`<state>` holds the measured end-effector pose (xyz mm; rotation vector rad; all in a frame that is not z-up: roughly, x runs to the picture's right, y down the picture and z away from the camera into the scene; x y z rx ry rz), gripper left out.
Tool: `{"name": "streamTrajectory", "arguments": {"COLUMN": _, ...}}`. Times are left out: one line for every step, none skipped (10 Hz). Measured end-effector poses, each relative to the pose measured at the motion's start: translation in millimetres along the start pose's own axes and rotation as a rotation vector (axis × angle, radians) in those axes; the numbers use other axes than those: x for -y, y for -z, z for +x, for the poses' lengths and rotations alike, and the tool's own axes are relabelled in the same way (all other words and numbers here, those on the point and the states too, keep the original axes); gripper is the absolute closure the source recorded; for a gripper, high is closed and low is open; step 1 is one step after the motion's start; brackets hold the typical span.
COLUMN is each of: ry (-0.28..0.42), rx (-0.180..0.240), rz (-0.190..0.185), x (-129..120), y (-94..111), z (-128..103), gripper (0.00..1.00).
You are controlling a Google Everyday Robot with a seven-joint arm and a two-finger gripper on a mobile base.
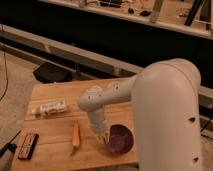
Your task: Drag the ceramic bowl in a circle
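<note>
You have a wooden table (55, 140) with a carrot (76, 135) lying near its middle, tip toward the back edge. A white packaged item (51, 107) rests toward the back left, well apart from a dark remote-like device (28, 145) at the front-left edge. The gripper (101, 134) sits right of the carrot.

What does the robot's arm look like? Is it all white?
Mostly, yes. The fat, rounded white plastic arm is smooth, with tiny dark screw holes. It narrows to a wrist, and the pale cream two-finger gripper sits at the dark maroon ceramic bowl's edge. No cables show.
</note>
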<state>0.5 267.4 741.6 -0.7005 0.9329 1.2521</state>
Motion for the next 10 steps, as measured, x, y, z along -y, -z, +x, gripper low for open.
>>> {"name": "streamTrajectory", "arguments": {"ry": -0.014, "rx": 0.007, "rz": 0.000, "x": 5, "y": 2, "z": -3, "gripper": 0.82}}
{"name": "streamTrajectory", "arguments": {"ry": -0.037, "rx": 0.018, "rz": 0.001, "x": 14, "y": 5, "z": -9, "gripper": 0.82}}
{"name": "streamTrajectory", "arguments": {"ry": -0.051, "rx": 0.025, "rz": 0.001, "x": 18, "y": 6, "z": -12, "gripper": 0.82}}
{"name": "streamTrajectory", "arguments": {"ry": -0.068, "rx": 0.036, "rz": 0.002, "x": 25, "y": 9, "z": -17, "gripper": 0.82}}
{"name": "streamTrajectory", "arguments": {"ry": -0.085, "rx": 0.047, "rz": 0.003, "x": 31, "y": 12, "z": -22, "gripper": 0.82}}
{"name": "streamTrajectory", "arguments": {"ry": -0.100, "rx": 0.059, "rz": 0.005, "x": 37, "y": 15, "z": -26, "gripper": 0.82}}
{"name": "streamTrajectory", "arguments": {"ry": -0.115, "rx": 0.072, "rz": 0.007, "x": 42, "y": 19, "z": -31, "gripper": 0.82}}
{"name": "streamTrajectory", "arguments": {"ry": -0.129, "rx": 0.081, "rz": 0.009, "x": 47, "y": 21, "z": -35, "gripper": 0.82}}
{"name": "streamTrajectory", "arguments": {"ry": -0.154, "rx": 0.099, "rz": 0.015, "x": 57, "y": 26, "z": -43, "gripper": 0.82}}
{"name": "streamTrajectory", "arguments": {"ry": -0.168, "rx": 0.110, "rz": 0.020, "x": 62, "y": 29, "z": -49, "gripper": 0.82}}
